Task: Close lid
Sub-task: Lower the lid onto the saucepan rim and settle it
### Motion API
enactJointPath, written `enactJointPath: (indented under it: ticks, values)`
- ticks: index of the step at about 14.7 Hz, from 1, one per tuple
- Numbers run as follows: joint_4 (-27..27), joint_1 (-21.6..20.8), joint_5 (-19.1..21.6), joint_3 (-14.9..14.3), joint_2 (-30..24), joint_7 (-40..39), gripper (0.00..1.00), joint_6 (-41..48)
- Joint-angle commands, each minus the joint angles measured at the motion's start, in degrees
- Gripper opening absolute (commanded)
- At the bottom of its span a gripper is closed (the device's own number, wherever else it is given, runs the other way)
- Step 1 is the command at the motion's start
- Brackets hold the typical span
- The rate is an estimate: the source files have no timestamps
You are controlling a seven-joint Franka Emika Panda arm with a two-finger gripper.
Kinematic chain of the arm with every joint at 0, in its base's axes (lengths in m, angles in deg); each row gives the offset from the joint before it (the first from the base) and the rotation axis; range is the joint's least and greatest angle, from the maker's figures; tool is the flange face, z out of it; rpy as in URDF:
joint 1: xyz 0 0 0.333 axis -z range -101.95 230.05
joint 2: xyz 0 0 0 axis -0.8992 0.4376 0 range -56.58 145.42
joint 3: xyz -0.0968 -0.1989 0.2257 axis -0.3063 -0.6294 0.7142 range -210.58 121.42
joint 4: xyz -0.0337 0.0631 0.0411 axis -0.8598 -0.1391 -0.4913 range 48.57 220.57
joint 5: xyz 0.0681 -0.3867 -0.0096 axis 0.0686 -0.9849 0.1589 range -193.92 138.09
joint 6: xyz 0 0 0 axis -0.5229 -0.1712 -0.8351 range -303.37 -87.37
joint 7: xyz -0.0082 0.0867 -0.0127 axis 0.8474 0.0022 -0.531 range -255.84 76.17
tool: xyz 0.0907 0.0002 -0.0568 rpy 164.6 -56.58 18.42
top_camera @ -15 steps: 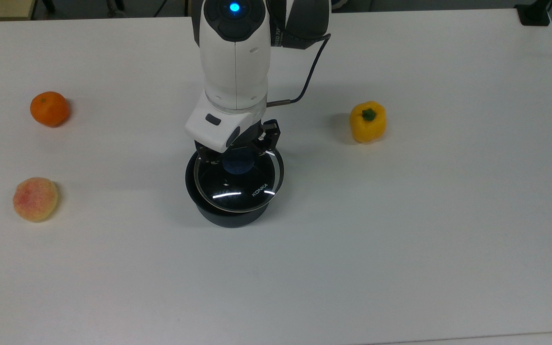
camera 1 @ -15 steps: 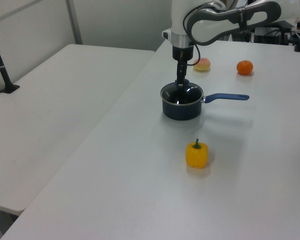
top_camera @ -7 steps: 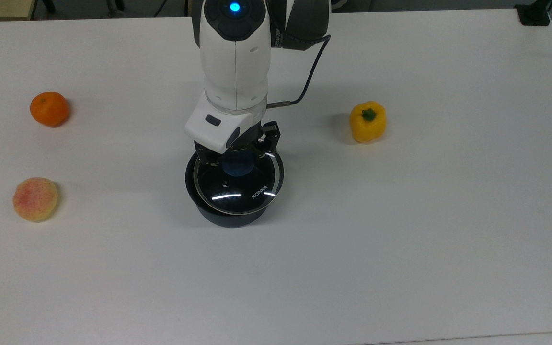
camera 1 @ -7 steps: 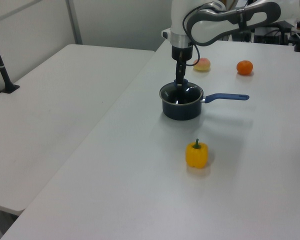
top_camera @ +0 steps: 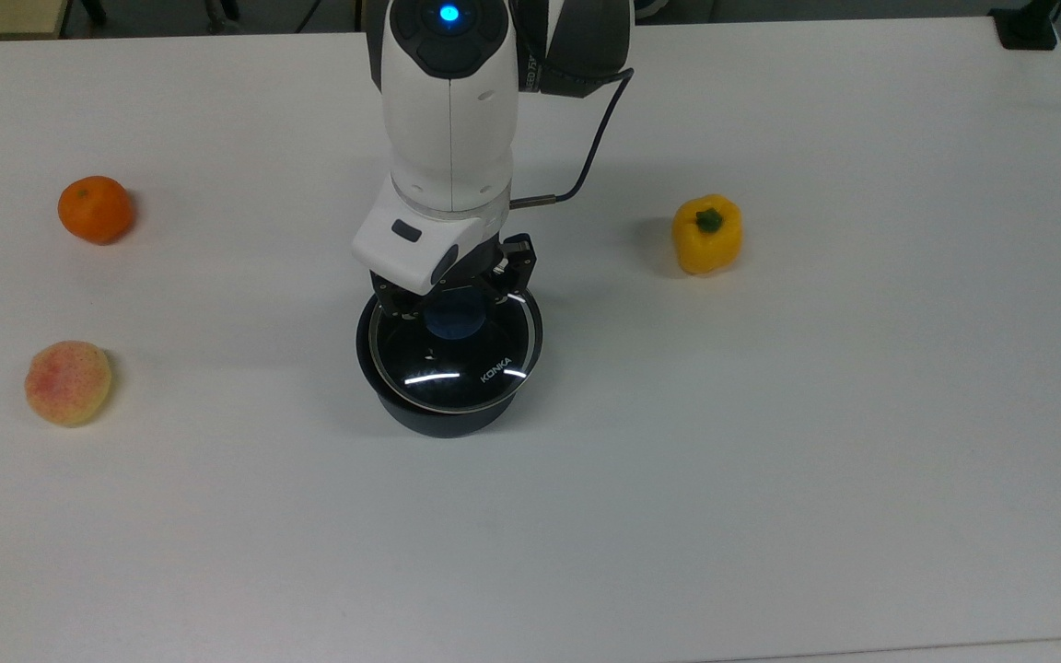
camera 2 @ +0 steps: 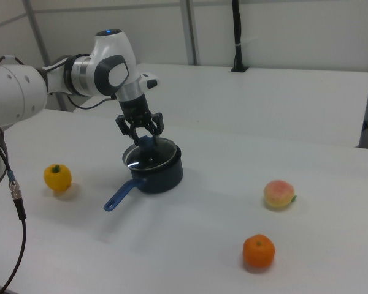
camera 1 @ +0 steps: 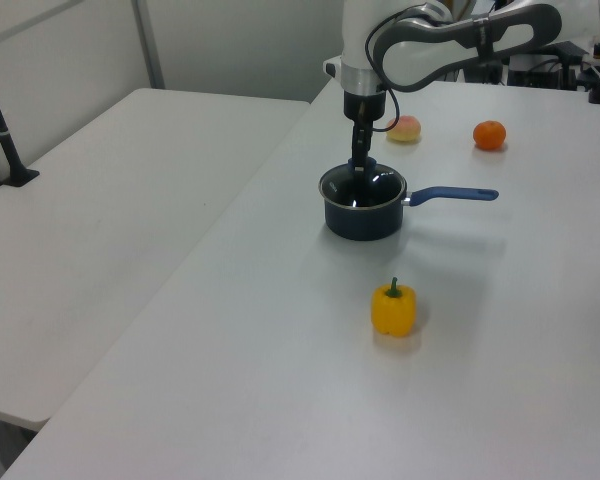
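The round glass lid (top_camera: 461, 359) with its white print lies over the mouth of the dark saucepan (top_camera: 438, 419), set slightly toward the top view's right of the pan's rim. My gripper (top_camera: 453, 308) comes straight down from above and is shut on the lid's blue centre knob (top_camera: 453, 322). In the right view the gripper (camera 2: 145, 139) straddles the knob above the lid (camera 2: 152, 157), and the pan's blue handle (camera 2: 119, 196) points toward the lower left. In the left view the gripper (camera 1: 360, 165) stands over the pan (camera 1: 360, 220).
An orange (top_camera: 95, 209) and a peach (top_camera: 67, 382) lie at the top view's left. A yellow bell pepper (top_camera: 706, 234) stands at the top view's right. The arm's cable (top_camera: 586, 166) loops behind the wrist. The white table (top_camera: 770, 460) is broad around the pan.
The gripper and lid have barely moved, and the lid is still over the pan.
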State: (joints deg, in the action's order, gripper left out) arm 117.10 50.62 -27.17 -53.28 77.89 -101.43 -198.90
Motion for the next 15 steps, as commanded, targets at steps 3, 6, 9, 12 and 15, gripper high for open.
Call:
enactJointPath:
  ticks: [3, 6, 9, 12, 15]
  values:
    - [0.07, 0.6, -1.72, -0.27, -0.06, 1.05, 0.27, -0.74]
    - [1.39, 0.6, -1.72, -0.27, -0.42, 1.13, 0.27, -1.0]
    - [2.44, 0.6, -2.16, -0.18, -0.51, 1.22, 0.27, -1.26]
    - [2.53, 0.6, -1.9, -0.09, -0.51, 1.57, 0.58, -1.26]
    - [2.62, 0.6, -1.98, -0.09, -1.56, 3.16, 1.0, -1.18]
